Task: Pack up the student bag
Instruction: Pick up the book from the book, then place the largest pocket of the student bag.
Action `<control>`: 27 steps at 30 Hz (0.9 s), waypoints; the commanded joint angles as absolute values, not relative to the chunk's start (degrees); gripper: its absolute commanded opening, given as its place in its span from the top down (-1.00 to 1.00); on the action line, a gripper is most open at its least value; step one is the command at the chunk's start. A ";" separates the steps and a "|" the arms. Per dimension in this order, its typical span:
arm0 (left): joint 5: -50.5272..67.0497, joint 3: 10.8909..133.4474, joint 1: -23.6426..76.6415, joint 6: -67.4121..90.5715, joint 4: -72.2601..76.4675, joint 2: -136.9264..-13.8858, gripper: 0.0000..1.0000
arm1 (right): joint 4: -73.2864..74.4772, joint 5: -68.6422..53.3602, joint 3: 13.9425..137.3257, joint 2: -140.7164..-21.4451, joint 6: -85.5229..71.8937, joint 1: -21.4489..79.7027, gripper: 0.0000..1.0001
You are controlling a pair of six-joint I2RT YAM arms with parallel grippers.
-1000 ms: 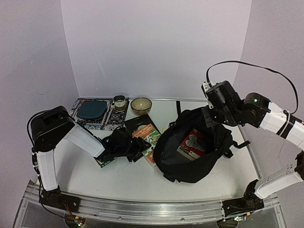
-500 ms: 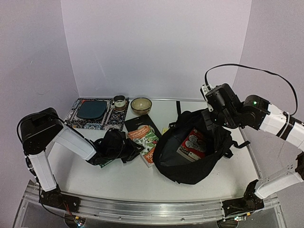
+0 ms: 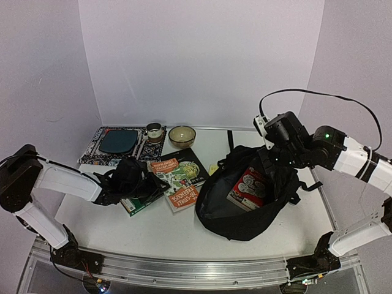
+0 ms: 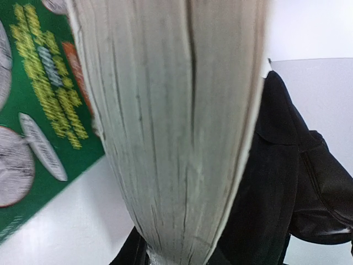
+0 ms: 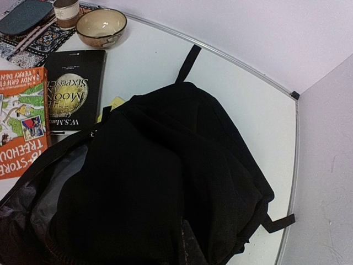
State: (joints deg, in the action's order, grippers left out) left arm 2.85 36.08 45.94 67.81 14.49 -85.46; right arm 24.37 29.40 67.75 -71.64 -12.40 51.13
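Left of the bag (image 3: 233, 220), which lies open before our right arm (image 3: 343, 153), our left gripper (image 3: 142, 187) clamps narrowed jaws on a thick book (image 4: 176, 127) to carry it in, while our right gripper (image 3: 269, 156), pinched shut on the bag's far rim, props the mouth wide.

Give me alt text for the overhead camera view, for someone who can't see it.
An open black backpack lies on a white table with a red book inside, the right hand at its far rim. The left hand is among loose books beside it.
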 commanded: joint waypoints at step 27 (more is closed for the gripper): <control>30.20 66.73 30.55 38.40 -13.01 -78.71 1.00 | 24.70 -10.79 75.26 -83.67 -16.35 50.16 -0.91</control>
State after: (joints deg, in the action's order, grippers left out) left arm 23.61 61.08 31.23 41.57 -16.03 -77.94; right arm 24.06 -1.83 70.42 -81.75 -15.64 50.70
